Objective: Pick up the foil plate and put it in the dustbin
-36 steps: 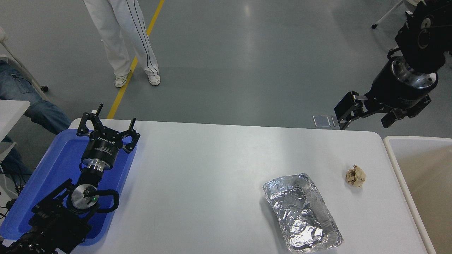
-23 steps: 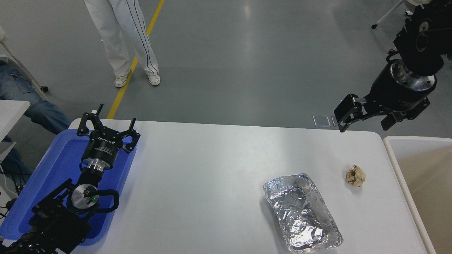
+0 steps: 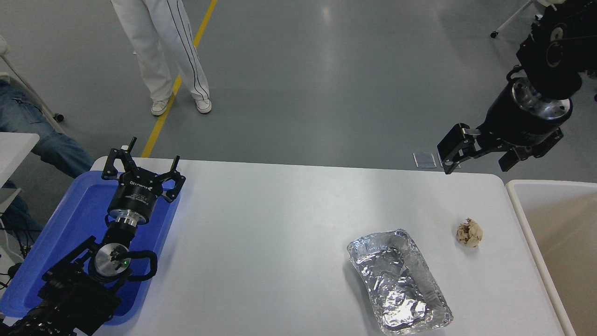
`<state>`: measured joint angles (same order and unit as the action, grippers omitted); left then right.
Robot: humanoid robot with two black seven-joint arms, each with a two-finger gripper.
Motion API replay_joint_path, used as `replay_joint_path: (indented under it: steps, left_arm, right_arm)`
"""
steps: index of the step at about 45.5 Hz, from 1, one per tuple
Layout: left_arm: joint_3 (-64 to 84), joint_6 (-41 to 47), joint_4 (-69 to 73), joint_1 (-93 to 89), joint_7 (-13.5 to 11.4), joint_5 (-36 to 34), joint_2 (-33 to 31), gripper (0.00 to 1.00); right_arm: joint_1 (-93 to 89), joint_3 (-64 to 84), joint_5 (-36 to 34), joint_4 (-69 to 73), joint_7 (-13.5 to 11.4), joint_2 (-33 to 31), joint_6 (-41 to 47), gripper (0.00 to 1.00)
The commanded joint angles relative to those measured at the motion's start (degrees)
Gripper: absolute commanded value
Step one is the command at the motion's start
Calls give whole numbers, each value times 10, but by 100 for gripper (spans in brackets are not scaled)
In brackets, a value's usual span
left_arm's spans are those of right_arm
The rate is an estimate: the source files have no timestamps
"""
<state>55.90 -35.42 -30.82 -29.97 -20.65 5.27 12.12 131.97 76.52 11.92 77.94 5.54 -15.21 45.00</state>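
The right gripper (image 3: 475, 156) is seen high above the far right corner of the white table (image 3: 280, 224), its jaws spread wide and nothing held between them. Compared with the frames of a moment ago, it is shifted only slightly – a little toward the table's left and a little away from the camera – while its opening is unchanged. No descent toward the work has been made yet.

The foil plate (image 3: 399, 280) is found where it was, flat on the table near the table's front edge and toward its right side, its long axis running diagonally. It is untouched, and it lies well apart from the right gripper. A small crumpled tan paper ball (image 3: 469, 232) is set on the table just beyond the plate, toward the dustbin; it too is unmoved.

The dustbin (image 3: 517, 205) is placed against the table's right edge, its cream rim and tan interior partly in view.

The left gripper (image 3: 142, 163) is parked over a blue tray (image 3: 56, 242) at the table's left end, fingers apart and empty. A person's legs in white trousers (image 3: 161, 51) are visible on the floor beyond the table's far side.

The change is judged small – the task is at its very start, with the reach toward the plate barely begun and the grasp not yet attempted.
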Motion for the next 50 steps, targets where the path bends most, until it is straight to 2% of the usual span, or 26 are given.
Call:
replay_joint_path:
  steps: [1, 50]
  left_arm:
    - [0, 0, 1, 1, 0, 0, 0, 100]
    - [0, 0, 1, 0, 0, 0, 0, 100]
  right_arm:
    - [0, -1, 0, 0, 0, -3, 0, 100]
    - [-9, -12, -8, 2, 0, 0, 0, 100]
